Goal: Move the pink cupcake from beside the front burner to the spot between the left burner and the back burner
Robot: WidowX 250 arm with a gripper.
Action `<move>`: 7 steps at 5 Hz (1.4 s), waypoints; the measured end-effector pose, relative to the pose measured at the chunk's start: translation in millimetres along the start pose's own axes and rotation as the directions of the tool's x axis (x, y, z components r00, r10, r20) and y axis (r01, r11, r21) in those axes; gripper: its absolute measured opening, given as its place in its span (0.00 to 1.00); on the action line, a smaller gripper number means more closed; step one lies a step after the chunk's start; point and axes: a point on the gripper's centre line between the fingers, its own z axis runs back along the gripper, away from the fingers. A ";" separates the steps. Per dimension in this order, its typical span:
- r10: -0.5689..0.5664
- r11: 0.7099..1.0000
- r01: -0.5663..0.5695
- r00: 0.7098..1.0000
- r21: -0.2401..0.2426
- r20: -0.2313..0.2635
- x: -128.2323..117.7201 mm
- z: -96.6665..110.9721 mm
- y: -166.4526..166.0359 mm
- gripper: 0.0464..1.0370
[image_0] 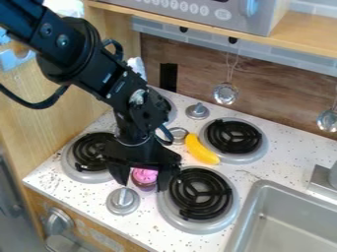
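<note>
My gripper (143,183) hangs low over the white speckled counter, between the front-left burner and the front-right burner. It is open, with one finger on each side of a small cupcake (144,176) with pink icing and a dark base. The cupcake is upright, and the fingers partly cover its sides. Whether they touch it, I cannot tell. A yellow banana-shaped toy (201,149) lies behind and to the right, beside the back-right burner (233,136).
Close by are the front-right burner (201,193), the front-left burner (89,152) and a grey knob (123,201). A small round metal item (178,134) is near the banana. The sink (289,221) is at lower right. Metal utensils hang along the back wall below a shelf.
</note>
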 end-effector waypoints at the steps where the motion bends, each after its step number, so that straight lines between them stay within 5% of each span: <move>1: 0.087 0.996 -0.087 0.996 0.006 0.009 17.6 -18.7 15.1 0.96; 3: 0.173 0.984 -0.175 0.982 0.034 0.074 32.4 -43.1 28.4 0.96; 6: 0.196 0.980 -0.195 0.979 -0.028 0.057 46.2 -73.7 28.9 0.96; 7: 0.201 0.977 -0.196 0.978 -0.083 0.049 52.4 -72.1 18.3 0.96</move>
